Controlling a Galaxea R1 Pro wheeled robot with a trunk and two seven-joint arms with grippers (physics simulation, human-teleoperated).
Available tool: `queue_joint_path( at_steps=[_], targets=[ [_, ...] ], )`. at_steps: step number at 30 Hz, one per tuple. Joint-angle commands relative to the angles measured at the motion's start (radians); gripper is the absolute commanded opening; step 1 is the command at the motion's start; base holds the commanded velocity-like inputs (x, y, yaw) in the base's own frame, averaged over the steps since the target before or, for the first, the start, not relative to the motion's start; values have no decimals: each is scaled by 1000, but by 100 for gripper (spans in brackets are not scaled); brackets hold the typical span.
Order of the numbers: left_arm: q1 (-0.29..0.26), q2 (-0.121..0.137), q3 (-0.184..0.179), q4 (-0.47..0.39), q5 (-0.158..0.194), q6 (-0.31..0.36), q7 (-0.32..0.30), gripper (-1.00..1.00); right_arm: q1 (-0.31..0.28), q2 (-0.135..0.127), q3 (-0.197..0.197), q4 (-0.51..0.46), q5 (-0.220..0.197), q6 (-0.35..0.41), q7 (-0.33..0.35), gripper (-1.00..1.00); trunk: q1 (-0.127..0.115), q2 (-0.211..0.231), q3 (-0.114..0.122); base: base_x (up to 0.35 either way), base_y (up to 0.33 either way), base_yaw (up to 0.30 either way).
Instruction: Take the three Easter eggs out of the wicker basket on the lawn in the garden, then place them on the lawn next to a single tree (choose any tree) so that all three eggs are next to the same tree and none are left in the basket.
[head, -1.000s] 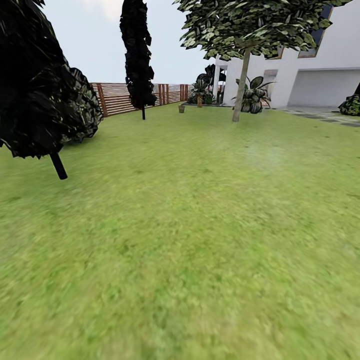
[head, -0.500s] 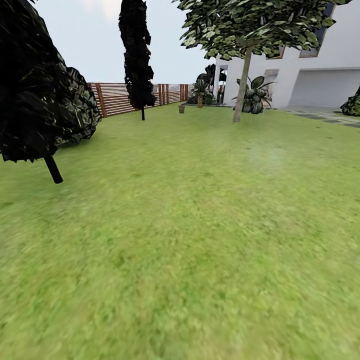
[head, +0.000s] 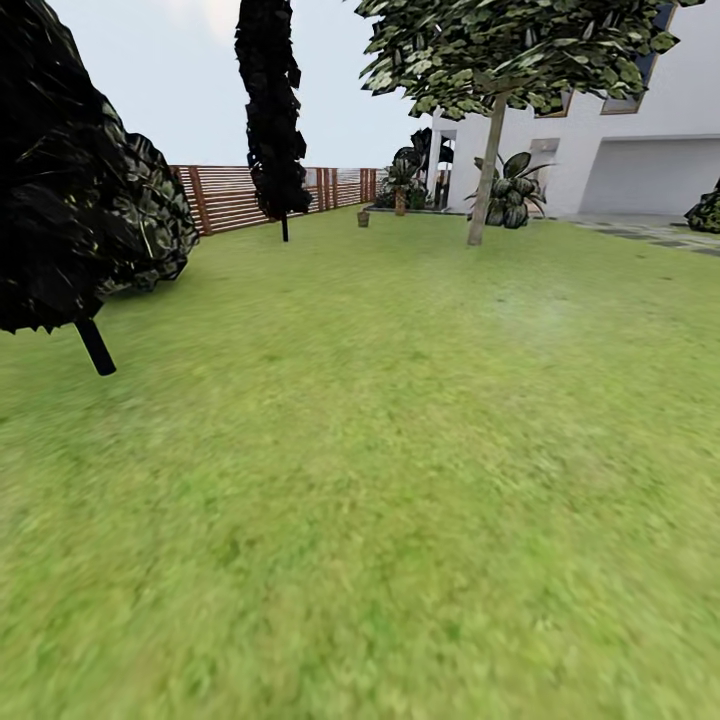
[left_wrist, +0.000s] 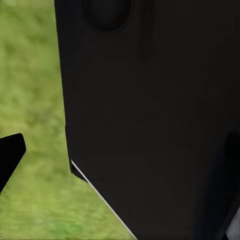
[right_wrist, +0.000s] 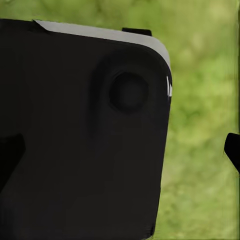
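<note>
The near dark tree (head: 60, 190) has slid leftward in view; finger state apparently indiscernible.

Dark pincer tips (left_wrist: 10, 155), state unclear

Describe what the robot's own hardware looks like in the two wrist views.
Left wrist view: a large matte black flat panel with a thin pale edge line and a round recess on top. Right wrist view: a similar black rounded-corner body with a light grey rim strip and circular dimple. No cables visible.

Mottled green lawn (head: 400, 480), pale straight tree (head: 485, 185) far off, upright
</note>
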Motion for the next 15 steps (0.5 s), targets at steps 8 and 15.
queue_joint_path(
  at_steps=[8,15],
  targets=[
    [1,0,1,-2,2,0,-2,100,-5,4,1,-42,4,-2,0,100,1,0,-1,339,0,0],
    [1,0,1,-2,2,0,-2,100,-5,2,5,-34,6,-2,1,100,1,0,-1,339,0,0]
  ],
)
